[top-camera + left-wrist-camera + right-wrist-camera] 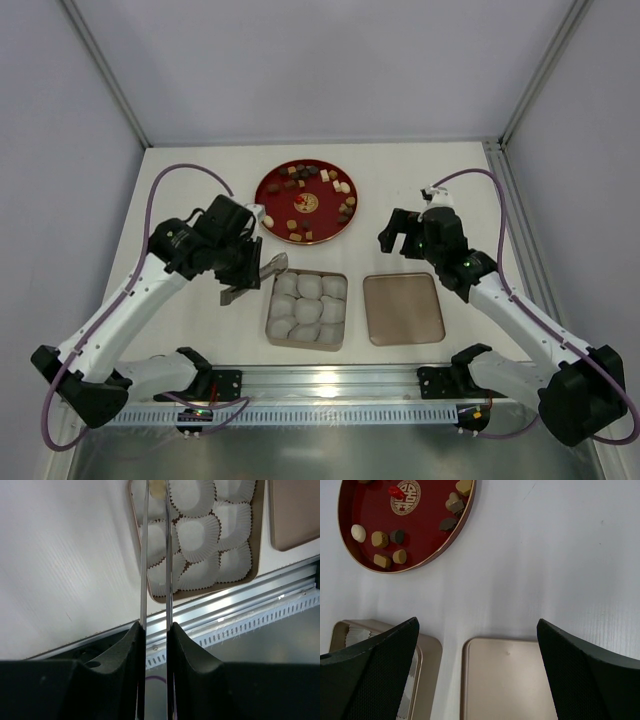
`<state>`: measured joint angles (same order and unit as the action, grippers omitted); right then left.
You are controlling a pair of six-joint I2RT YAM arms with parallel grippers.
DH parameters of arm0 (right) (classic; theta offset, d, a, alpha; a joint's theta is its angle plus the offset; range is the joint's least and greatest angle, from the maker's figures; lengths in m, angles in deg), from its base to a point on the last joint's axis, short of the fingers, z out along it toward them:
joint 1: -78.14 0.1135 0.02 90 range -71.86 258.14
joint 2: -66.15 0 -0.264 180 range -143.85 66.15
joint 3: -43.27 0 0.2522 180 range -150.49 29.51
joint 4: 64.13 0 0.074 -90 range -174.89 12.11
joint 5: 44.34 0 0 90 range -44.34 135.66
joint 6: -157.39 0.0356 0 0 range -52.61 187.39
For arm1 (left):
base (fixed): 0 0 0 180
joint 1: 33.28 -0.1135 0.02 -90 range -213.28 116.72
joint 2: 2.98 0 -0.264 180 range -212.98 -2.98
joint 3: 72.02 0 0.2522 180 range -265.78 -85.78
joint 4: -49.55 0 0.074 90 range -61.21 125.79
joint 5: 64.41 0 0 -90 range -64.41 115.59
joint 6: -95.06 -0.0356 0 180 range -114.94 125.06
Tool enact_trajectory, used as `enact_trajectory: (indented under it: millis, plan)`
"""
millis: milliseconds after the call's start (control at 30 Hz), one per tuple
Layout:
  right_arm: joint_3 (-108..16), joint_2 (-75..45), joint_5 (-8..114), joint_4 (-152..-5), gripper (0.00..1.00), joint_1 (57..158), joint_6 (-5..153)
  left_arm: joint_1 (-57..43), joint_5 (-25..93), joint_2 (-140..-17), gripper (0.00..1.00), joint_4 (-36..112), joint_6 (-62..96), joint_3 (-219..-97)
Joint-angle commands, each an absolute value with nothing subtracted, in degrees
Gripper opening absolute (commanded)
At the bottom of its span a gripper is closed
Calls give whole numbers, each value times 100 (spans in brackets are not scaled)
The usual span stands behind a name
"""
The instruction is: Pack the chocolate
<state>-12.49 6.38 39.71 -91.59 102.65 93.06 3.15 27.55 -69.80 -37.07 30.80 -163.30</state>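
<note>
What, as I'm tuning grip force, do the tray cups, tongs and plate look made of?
The cups: thin white paper, matte, going by the fine pleated walls.
The tongs: probably steel, polished; the thin blades mirror the light.
The plate: glossy red, lacquer or plastic; the sheen can't settle which.

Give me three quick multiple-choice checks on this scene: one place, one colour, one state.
1. Where does the lid lie relative to the tray?
A) on it
B) to its right
C) behind it
2. What colour is the plate?
A) red
B) blue
C) white
3. How is the right end effector?
A) shut tight
B) wide open, empty
C) out of view

Answers:
1 B: the lid lies flat on the table beside the tray.
2 A: the inside is dark red.
3 B: its fingers stand far apart with nothing between them.
</note>
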Motion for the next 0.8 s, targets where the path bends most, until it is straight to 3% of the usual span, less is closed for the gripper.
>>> enact_trajectory:
  millis: [0,767]
  plan:
    - [-1444,612,3978,-8897,100,10257,9323,416,2963,-6767,17,-3610,3222,-16076]
    - [-1338,594,4022,-8809,100,10327,9384,575,2744,-6863,20,-2907,3275,-15249]
